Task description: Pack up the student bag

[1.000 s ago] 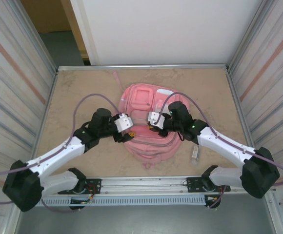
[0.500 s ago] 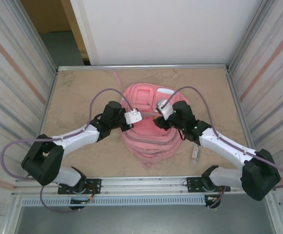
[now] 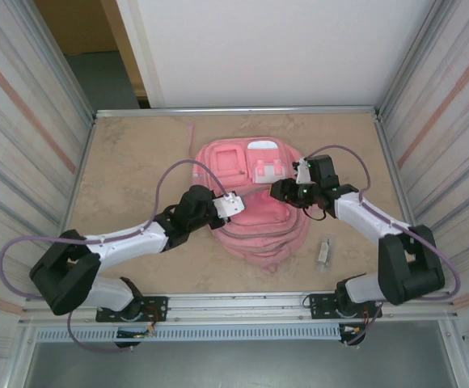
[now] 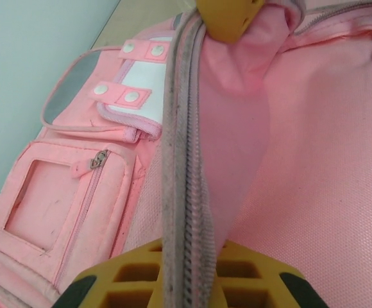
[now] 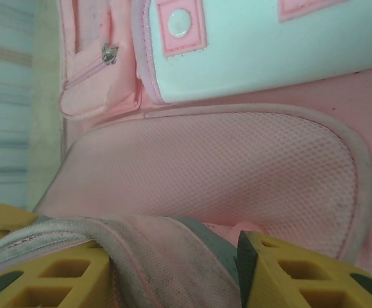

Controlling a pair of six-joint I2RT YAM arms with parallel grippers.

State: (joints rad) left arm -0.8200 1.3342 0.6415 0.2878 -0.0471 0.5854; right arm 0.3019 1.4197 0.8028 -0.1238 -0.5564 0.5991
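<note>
Centrally placed on the table [image 3: 137, 153]: student bag [image 3: 259, 228], flat, front pockets facing up, top toward the far wall, pink lining exposed at the zip mouth.

Left arm: elbow folded back near the left front corner, forearm laid low across the table, slanting right and away to the bag's left flank. Left gripper [image 3: 233, 204]: clamped on the bag's grey zip rim, which runs taut across the yellow fingers [image 4: 135, 282] in the wrist view.

Right arm: elbow raised at the right side, forearm angled left and away, wrist turned in toward the bag's right shoulder, cable looped above. Right gripper [image 3: 279, 191]: jaws partway apart, zip rim lying between the fingers [image 5: 301, 276] and draped over the left one; pinched or merely resting, cannot tell.

Edges and room: bare tabletop wide to the bag's left, narrower to its right. Small pale oblong item [image 3: 325, 251] beside the bag's near right corner, apart from it. Strap end [image 3: 192, 129] close to the far edge. Open strip between bag and near rail [image 3: 242, 301].
</note>
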